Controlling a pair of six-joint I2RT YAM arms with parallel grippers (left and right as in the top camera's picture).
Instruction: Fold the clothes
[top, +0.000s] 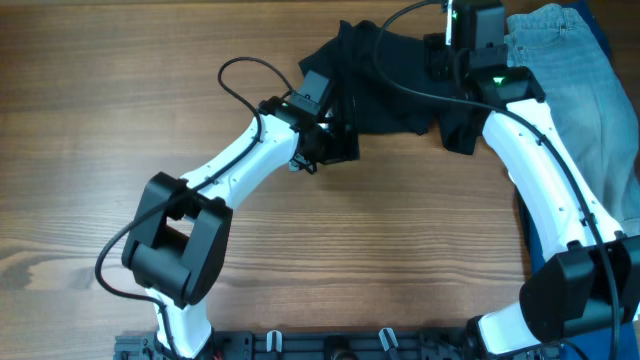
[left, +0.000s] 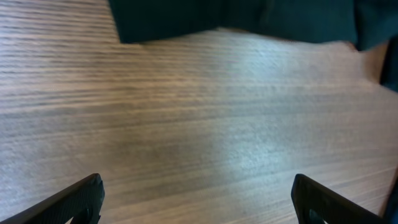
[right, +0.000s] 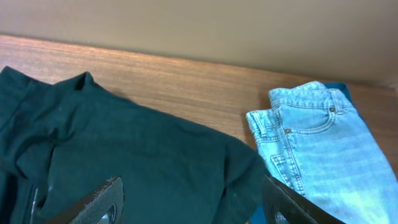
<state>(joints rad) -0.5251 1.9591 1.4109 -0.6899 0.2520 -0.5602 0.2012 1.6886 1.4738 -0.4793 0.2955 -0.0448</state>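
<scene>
The clothes include one black garment (top: 385, 75), crumpled at the far middle of the wooden table. In the right wrist view the garment (right: 137, 143) fills the lower left. My right gripper (right: 193, 202) is open, its fingers spread partway, well above the fabric, which lies loose below them. In the overhead view the right gripper (top: 445, 52) is over the garment's right part. My left gripper (left: 198, 199) is open wide over bare wood, with only the garment's edge (left: 249, 18) ahead of it. Seen from overhead, the left gripper (top: 338, 147) is at the garment's near left edge.
Light blue jeans (top: 570, 70) lie folded at the far right on dark blue fabric (top: 603, 22), close beside the garment. The right wrist view shows the jeans (right: 323, 149) right of my fingers and a wall behind the table's far edge.
</scene>
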